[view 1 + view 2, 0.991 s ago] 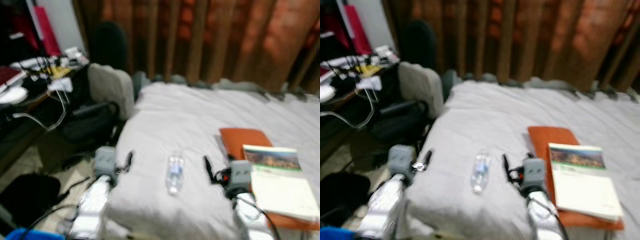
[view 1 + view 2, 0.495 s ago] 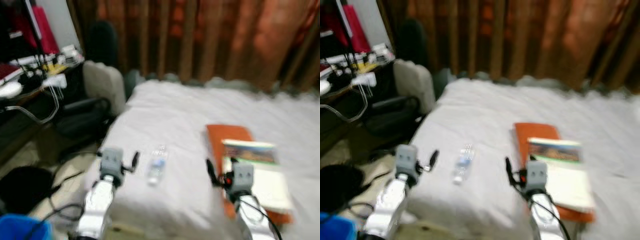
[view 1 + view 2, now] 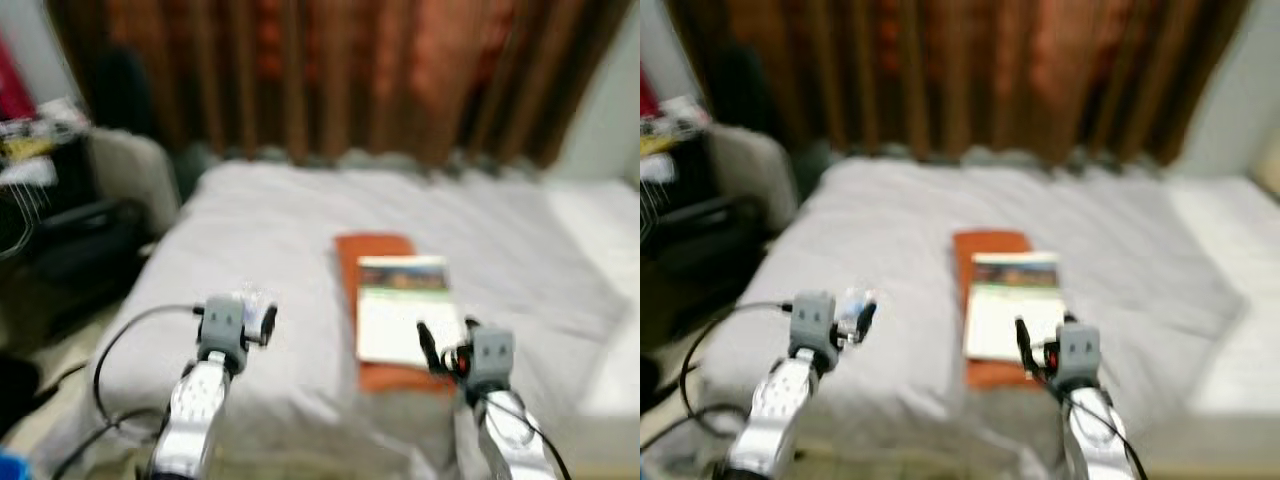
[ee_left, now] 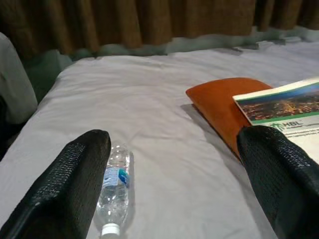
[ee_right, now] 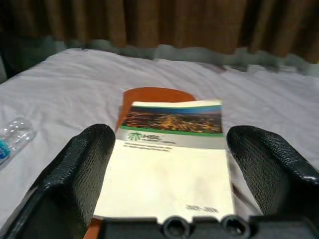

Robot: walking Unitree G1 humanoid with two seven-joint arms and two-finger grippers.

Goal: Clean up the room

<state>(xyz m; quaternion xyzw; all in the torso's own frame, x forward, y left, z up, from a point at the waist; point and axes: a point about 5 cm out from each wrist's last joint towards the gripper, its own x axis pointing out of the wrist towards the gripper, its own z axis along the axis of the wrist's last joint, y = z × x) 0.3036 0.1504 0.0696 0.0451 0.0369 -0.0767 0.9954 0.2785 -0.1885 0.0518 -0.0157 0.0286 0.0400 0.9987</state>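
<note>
Two grippers raised over the near edge of a bed [image 3: 300, 210], both empty.

Left gripper [image 4: 174, 174] has its fingers [image 4: 65, 189] spread wide, nothing between them; a clear plastic water bottle [image 4: 114, 186] with a blue label lies flat on the grey sheet just beside the left-hand finger, cap toward the camera. Right gripper [image 5: 192, 179] is also wide apart with nothing held, hanging above a white booklet [image 5: 169, 164] with a city photo on its cover. Booklet rests on an orange pillow-like pad [image 4: 224, 107], mid-bed, right of the bottle. Brown curtains [image 3: 330, 70] behind the bed. Dark office chair [image 3: 70, 235] with a pale backrest stands off the bed's left side. Head views are blurred.
</note>
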